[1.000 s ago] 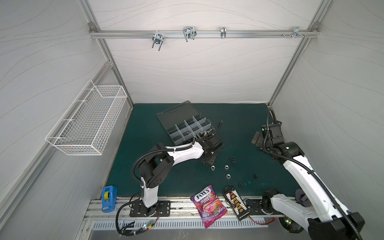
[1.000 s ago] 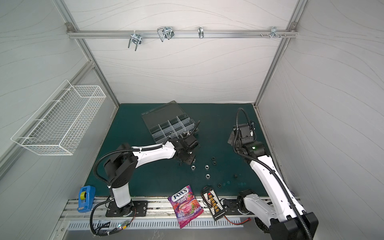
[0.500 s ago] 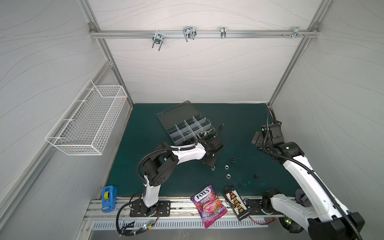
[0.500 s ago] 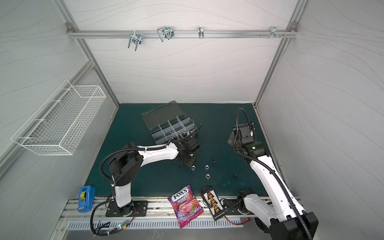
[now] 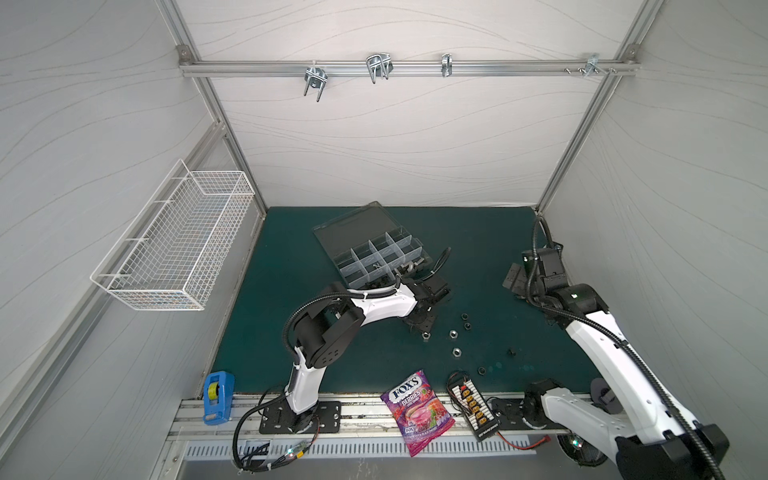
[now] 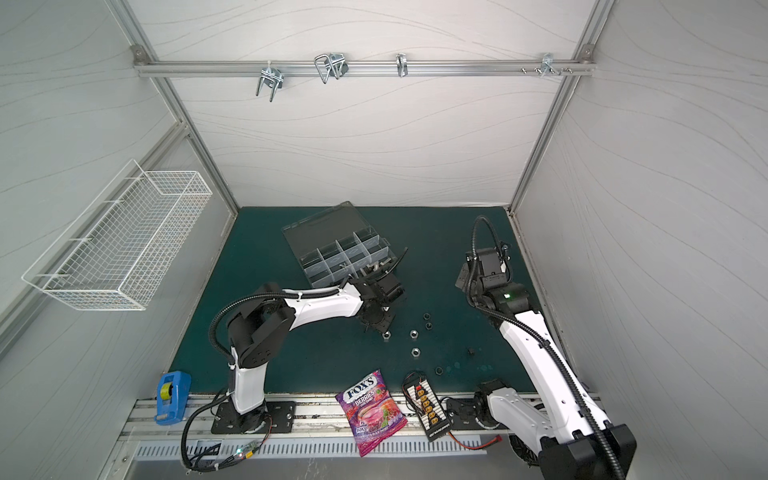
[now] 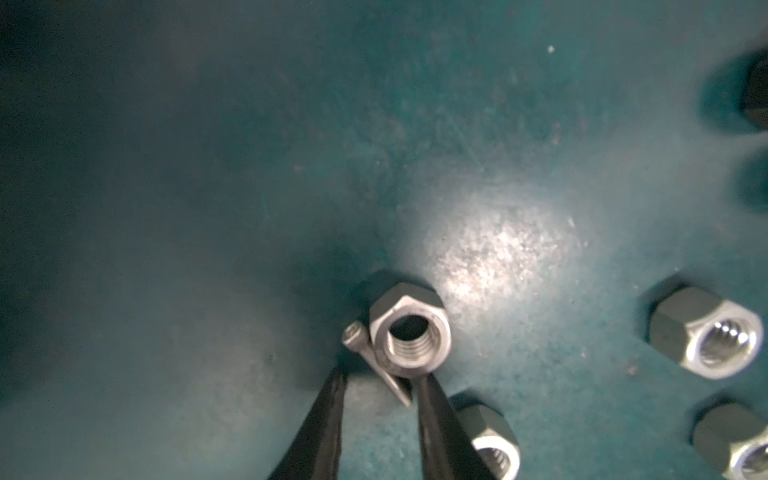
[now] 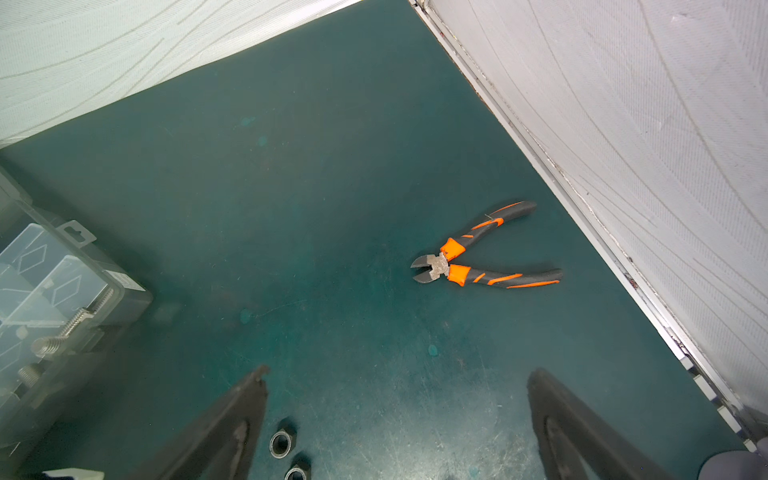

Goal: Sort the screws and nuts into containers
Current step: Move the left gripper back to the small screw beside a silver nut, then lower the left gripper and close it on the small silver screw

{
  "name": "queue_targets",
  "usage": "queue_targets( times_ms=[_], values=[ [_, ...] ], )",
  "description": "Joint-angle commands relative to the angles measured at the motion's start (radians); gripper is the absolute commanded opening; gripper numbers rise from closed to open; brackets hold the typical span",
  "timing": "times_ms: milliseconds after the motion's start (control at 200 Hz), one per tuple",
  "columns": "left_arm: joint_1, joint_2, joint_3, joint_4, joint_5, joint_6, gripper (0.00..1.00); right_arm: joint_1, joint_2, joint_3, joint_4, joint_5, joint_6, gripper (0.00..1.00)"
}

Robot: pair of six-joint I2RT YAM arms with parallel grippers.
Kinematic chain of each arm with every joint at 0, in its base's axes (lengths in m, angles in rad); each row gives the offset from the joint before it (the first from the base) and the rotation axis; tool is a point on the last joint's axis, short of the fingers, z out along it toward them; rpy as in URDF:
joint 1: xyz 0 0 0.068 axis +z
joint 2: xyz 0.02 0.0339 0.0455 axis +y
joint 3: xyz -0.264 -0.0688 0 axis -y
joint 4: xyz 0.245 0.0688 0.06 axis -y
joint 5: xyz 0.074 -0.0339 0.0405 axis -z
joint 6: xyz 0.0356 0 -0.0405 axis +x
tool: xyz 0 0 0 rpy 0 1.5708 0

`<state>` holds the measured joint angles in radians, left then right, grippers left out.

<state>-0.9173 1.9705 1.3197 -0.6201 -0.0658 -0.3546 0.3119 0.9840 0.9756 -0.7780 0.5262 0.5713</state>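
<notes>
In the left wrist view a thin silver screw [image 7: 376, 365] lies on the green mat, leaning against a silver nut [image 7: 409, 332]. My left gripper [image 7: 380, 376] is open a narrow way, its black fingertips [image 7: 332, 395] on either side of the screw's pointed end. In both top views this gripper [image 5: 419, 324] [image 6: 376, 322] is low over the mat beside that nut [image 5: 425, 335]. Several more silver and black nuts [image 5: 457, 352] lie to the right. The smoky organizer box with its containers [image 5: 361, 249] stands open behind. My right gripper [image 8: 399, 372] [image 5: 515, 282] hangs wide open and empty.
Silver bolts [image 8: 70, 326] lie in a box compartment. Orange-handled cutters [image 8: 457, 266] lie near the right wall. A candy bag [image 5: 417, 411], a connector board [image 5: 473, 411] and a blue tape dispenser [image 5: 218, 395] sit at the front edge. A wire basket [image 5: 178, 245] hangs on the left wall.
My left arm has reached a little further right and the gripper has settled by the nearest nut, its jaws slightly narrower. The right arm has not moved.
</notes>
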Motion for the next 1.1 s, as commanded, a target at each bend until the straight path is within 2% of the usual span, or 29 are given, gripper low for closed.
queue_targets(
  times_ms=[0,155,365,565,1095],
  values=[
    [0.0,0.031,0.038,-0.039,-0.037,-0.015,0.27,-0.005,-0.018,-0.012,-0.003,0.014,0.015,0.99],
    [0.018,0.026,0.033,-0.053,-0.031,-0.024,0.22,-0.006,-0.02,-0.009,-0.001,0.012,0.017,0.99],
    [0.037,0.017,0.027,-0.062,-0.02,-0.016,0.2,-0.007,-0.014,-0.008,0.006,0.009,0.018,0.99],
    [0.044,0.024,0.029,-0.075,-0.015,-0.006,0.11,-0.005,-0.011,0.003,0.002,0.012,0.015,0.99],
    [0.103,0.001,-0.004,-0.073,-0.013,0.007,0.04,-0.005,-0.008,0.005,-0.002,0.017,0.013,0.99]
  ],
)
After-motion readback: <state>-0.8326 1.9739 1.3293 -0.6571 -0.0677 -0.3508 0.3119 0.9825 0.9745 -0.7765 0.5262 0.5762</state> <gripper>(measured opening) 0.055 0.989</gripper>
